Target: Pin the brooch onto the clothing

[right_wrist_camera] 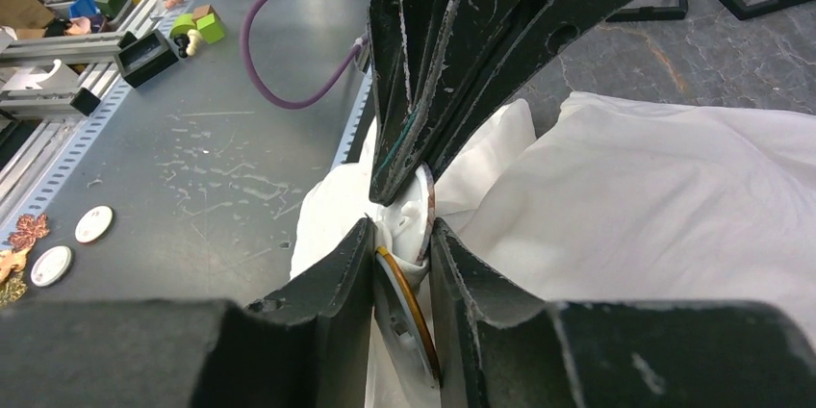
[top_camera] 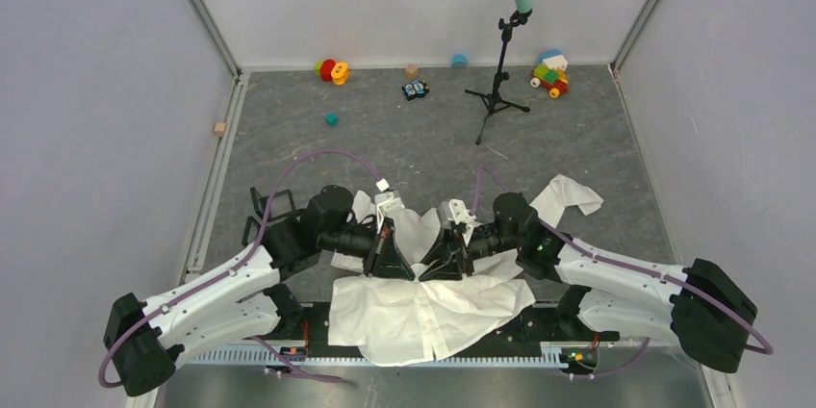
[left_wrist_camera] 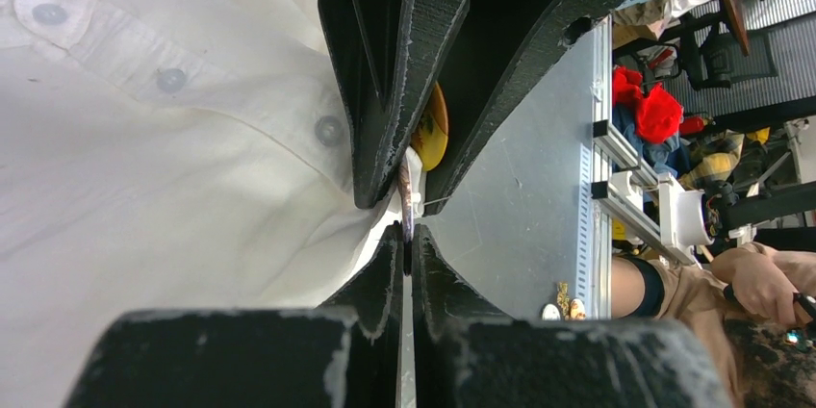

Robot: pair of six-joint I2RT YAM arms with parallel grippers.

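Meeting over one white shirt (top_camera: 423, 317), left gripper (top_camera: 412, 271) and right gripper (top_camera: 430, 271) sit tip to tip. Left wrist: three buttons (left_wrist_camera: 171, 79); jaws clamped on one pale disc (left_wrist_camera: 405, 198). Right wrist: jaws part-open around one orange-rimmed disc (right_wrist_camera: 409, 317), grip unclear.

The left pincer (left_wrist_camera: 409, 259) rises from 6 o'clock, its two black fingers pressed together, with a thin disc (left_wrist_camera: 406, 198), seen edge-on, nipped at their tips. From 12 o'clock the right pincer (left_wrist_camera: 402, 187) meets it almost tip to tip, a yellow disc (left_wrist_camera: 435, 124) lodged between its fingers. The white shirt (left_wrist_camera: 144, 216) fills everything from 7 to 11 o'clock. Three buttons (left_wrist_camera: 171, 79) run diagonally toward the centre, and the cloth gathers at the pincer tips. At 3 o'clock lies the bare metal surface (left_wrist_camera: 520, 206), edged by a perforated rail (left_wrist_camera: 599, 196). Beyond it are red cloth (left_wrist_camera: 647, 112) at 2 o'clock and a person's hand (left_wrist_camera: 765, 278) at 4 o'clock.
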